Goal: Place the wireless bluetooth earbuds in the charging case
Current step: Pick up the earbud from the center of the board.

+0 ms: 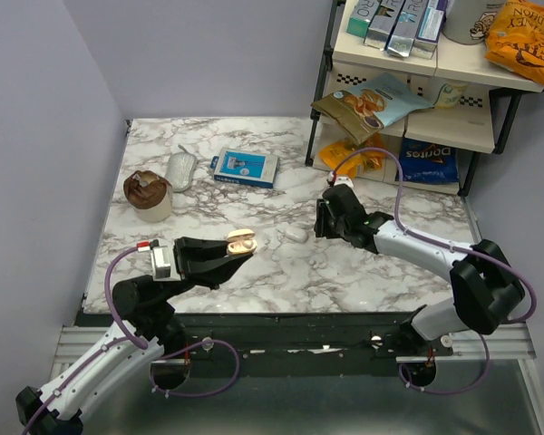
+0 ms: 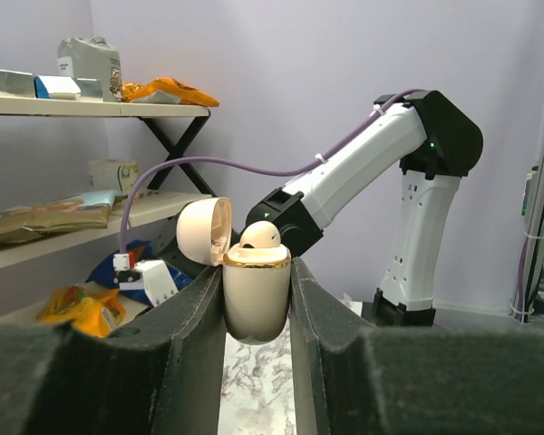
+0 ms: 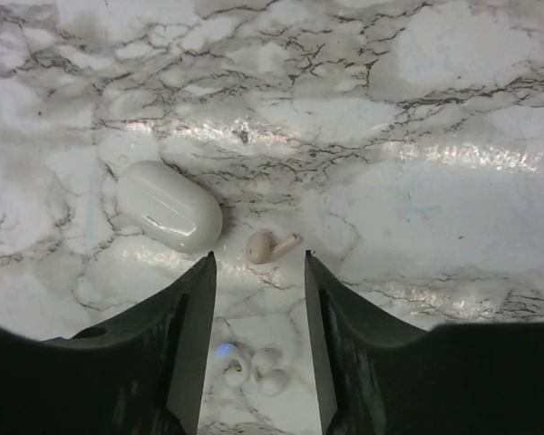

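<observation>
My left gripper (image 1: 238,246) is shut on a beige charging case (image 2: 257,299) and holds it upright above the table's near left. The case's lid (image 2: 204,231) is swung open, and one beige earbud (image 2: 260,236) sits in its mouth. My right gripper (image 3: 258,263) hangs open over the marble with nothing in its grasp. A second beige earbud (image 3: 270,246) with a short stem lies just past its fingertips. Two white earbuds (image 3: 254,370) lie on the table under the gap between the fingers. In the top view the right gripper (image 1: 323,225) is right of centre.
A shut white oval case (image 3: 170,206) lies left of the stemmed earbud, also visible from above (image 1: 295,233). At the back left are a blue box (image 1: 245,168), a grey pouch (image 1: 180,170) and a brown-topped cup (image 1: 148,195). A snack shelf (image 1: 408,136) fills the back right.
</observation>
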{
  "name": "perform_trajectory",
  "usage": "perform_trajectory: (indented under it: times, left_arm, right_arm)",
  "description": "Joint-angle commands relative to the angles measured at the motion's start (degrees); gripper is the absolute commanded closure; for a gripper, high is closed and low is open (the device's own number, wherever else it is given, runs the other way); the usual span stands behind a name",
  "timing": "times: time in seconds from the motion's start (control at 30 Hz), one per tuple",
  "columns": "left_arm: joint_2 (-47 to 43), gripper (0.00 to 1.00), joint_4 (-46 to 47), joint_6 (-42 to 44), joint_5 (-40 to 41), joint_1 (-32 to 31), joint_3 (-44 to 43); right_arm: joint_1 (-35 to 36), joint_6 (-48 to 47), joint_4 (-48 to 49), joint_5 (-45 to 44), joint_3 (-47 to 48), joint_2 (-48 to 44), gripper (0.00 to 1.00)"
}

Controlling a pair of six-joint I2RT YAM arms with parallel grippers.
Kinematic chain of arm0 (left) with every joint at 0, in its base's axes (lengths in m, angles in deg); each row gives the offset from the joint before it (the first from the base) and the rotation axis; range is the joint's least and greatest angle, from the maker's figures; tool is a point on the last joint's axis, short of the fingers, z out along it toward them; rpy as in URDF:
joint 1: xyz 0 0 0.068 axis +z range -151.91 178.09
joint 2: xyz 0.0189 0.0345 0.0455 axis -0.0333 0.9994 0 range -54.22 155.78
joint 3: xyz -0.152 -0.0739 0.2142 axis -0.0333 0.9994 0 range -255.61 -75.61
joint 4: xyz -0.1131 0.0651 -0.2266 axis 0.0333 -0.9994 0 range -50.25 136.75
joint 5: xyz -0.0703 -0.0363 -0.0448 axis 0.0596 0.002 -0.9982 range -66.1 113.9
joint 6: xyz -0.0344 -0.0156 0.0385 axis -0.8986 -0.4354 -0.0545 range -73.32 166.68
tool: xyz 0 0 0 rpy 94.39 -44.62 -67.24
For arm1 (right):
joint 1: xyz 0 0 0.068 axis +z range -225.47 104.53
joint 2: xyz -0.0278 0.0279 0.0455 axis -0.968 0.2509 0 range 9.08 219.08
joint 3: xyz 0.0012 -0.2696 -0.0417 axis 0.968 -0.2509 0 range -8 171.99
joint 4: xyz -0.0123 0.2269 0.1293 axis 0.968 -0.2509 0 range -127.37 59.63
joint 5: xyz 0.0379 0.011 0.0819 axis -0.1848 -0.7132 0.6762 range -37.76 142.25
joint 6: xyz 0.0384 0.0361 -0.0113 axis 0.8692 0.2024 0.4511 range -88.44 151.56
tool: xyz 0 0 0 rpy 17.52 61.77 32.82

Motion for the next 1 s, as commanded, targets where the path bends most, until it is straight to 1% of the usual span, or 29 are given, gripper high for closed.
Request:
perform_trajectory:
  times: [0.0,0.03,0.1,0.17,0.23,0.3,0.33,0.37,0.47,0.53,0.67,0.97]
  left_arm:
    - [0.38,1.0,1.12,-0.51,-0.55,-0.27,-0.38]
    - [0.38,1.0,1.04,-0.6,-0.46,-0.36,-0.29]
    - [0.46,1.0,1.04,-0.77,-0.29,-0.36,-0.03]
    - [0.46,1.0,1.12,-0.78,-0.11,-0.27,0.15]
    - [0.55,1.0,1.3,-0.95,-0.02,-0.27,0.06]
    - [0.64,1.0,1.21,-0.95,-0.2,-0.36,-0.03]
    - [0.64,1.0,1.12,-0.87,-0.11,-0.36,-0.03]
    - [0.73,1.0,1.04,-0.86,-0.11,-0.27,-0.11]
    - [0.99,1.0,0.95,-0.86,-0.02,-0.27,0.06]
    - [1.34,1.0,1.39,-1.04,-0.11,-0.36,0.15]
    - [1.34,1.0,1.74,-1.39,0.06,-0.44,0.33]
    - [0.64,1.0,0.59,-1.04,0.06,-0.36,0.24]
  right_arm:
    - [-0.27,-1.76,-1.11,4.24,-0.56,2.93,0.5]
    - [-0.27,-3.08,-1.02,5.2,-1.0,3.02,0.51]
    - [-0.27,-3.09,-1.02,4.69,-1.79,3.19,0.56]
    - [-0.27,-2.48,-1.28,3.55,-2.15,3.63,0.63]
    - [-0.27,-1.78,-1.28,2.49,-2.32,3.72,0.65]
    - [-0.27,-2.21,-0.58,2.31,-2.32,3.29,0.62]
    - [-0.27,-3.6,-0.67,2.66,-1.8,3.37,0.59]
    - [-0.27,-4.66,-1.02,3.01,-1.19,3.72,0.52]
    - [-0.27,-8.27,-2.51,3.54,1.44,6.09,0.47]
    - [-0.27,-10.2,-2.6,4.15,2.42,7.67,0.47]
    - [-0.27,-11.17,-3.04,4.77,4.35,9.95,0.47]
    - [-0.27,-11.26,-2.52,5.21,5.32,12.95,0.51]
